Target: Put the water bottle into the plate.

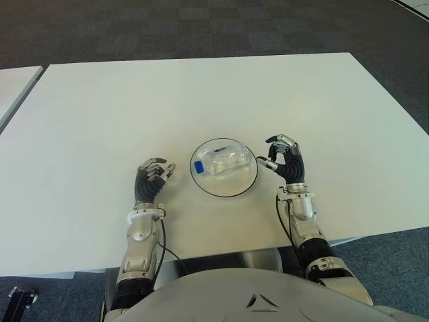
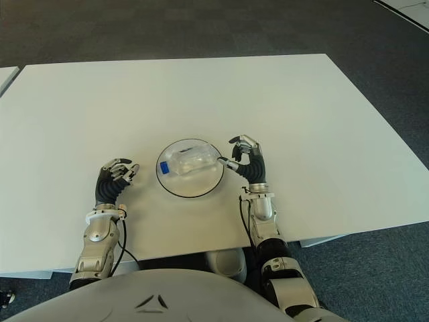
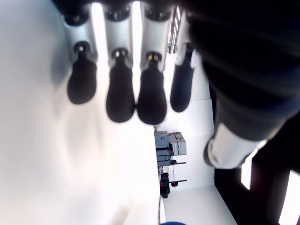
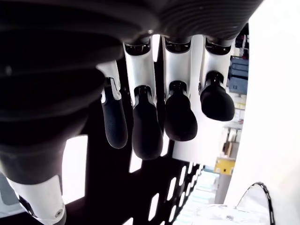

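Both hands, left hand (image 1: 153,177) and right hand (image 1: 285,158), have black ribbed palms and silver finger segments ending in black rubber pads (image 3: 120,96). Forearms are silver-grey metal with white wrist collars. A black cable runs along each forearm.

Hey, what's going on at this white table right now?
A clear plastic water bottle with a blue cap lies on its side in the round black-rimmed plate on the white table. Neither hand holds it. The robot's right hand sits just right of the plate, fingers curled. The left hand shows left of the plate, empty.
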